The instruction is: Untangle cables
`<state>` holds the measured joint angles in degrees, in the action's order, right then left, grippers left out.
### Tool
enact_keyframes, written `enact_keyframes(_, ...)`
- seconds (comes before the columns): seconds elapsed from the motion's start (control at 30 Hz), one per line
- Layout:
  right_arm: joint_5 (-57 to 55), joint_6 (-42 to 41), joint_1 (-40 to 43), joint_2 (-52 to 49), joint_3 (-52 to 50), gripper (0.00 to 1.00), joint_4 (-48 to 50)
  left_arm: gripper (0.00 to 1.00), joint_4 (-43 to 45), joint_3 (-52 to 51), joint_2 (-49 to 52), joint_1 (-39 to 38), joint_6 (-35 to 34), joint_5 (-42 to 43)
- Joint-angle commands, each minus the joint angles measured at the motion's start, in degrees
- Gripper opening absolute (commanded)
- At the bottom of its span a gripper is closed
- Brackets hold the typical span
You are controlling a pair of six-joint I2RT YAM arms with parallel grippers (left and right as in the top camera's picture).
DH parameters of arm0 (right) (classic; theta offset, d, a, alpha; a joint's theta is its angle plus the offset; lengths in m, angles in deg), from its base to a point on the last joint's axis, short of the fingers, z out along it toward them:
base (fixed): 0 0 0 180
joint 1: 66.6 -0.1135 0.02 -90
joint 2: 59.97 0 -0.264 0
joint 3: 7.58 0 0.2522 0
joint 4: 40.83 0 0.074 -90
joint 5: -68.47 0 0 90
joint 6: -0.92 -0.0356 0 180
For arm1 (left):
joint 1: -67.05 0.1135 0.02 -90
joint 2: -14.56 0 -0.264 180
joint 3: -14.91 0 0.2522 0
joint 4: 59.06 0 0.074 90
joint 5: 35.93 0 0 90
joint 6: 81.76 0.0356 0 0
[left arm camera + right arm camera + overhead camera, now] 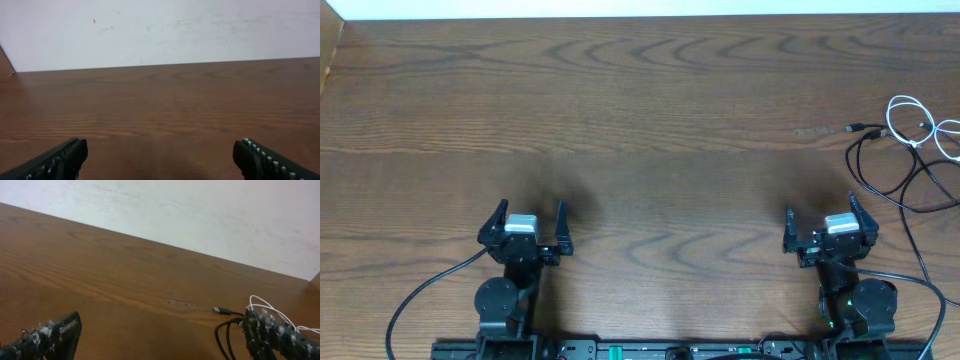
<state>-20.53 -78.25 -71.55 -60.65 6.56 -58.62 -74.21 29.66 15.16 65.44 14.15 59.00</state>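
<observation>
The black cable [876, 186] lies in loose loops at the table's far right, its plug [856, 128] pointing left. The white cable [912, 124] curls over it near the right edge, partly cut off by the frame. My right gripper [820, 210] stands open near the front edge, left of and nearer than the cables, holding nothing. In the right wrist view the black cable [220, 335] and its plug [221, 311] lie just beyond my right fingertip, with the white cable [267, 304] behind it. My left gripper [530, 210] stands open far to the left over bare wood.
The wooden table [640, 100] runs to a white wall at the back. Thick black wires [420, 295] curve from the grippers back to the front edge. A small scuff mark [812, 131] sits left of the black plug.
</observation>
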Motion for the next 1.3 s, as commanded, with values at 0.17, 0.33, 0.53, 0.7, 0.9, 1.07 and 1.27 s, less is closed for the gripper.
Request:
enact_keyframes(0.17, -0.44, 0.39, 0.37, 0.39, -0.09, 0.99, -0.22, 0.98, -2.47, -0.76, -0.52, -0.57, 0.48, -1.99)
enact_keyframes(0.33, -0.42, 0.39, 0.37, 0.39, -0.09, 0.99, -0.22, 0.98, -2.64, -0.76, -0.52, -0.57, 0.94, -2.45)
enact_keyframes(0.53, -0.44, 0.39, 0.37, 0.39, -0.09, 0.99, -0.22, 0.98, -2.23, -0.76, -0.52, -0.59, 4.98, 3.72)
enact_keyframes(0.7, -0.44, 0.39, 0.37, 0.39, -0.09, 0.99, -0.22, 0.98, -2.03, -0.76, -0.52, -0.63, 7.37, 5.62)
enact_keyframes(0.9, -0.44, 0.37, 0.37, 0.33, -0.09, 0.99, -0.24, 0.98, -2.03, -0.74, -0.52, -2.14, 7.37, 6.4)
enact_keyframes(1.07, -0.44, 0.39, 0.37, 0.31, -0.09, 0.99, -0.24, 0.98, -2.01, -0.74, -0.52, -3.43, 7.19, 6.45)
enact_keyframes(1.27, -0.44, 0.39, 0.37, 0.31, -0.09, 0.99, -0.24, 0.98, -1.79, -0.74, -0.52, -3.41, 6.49, 6.36)
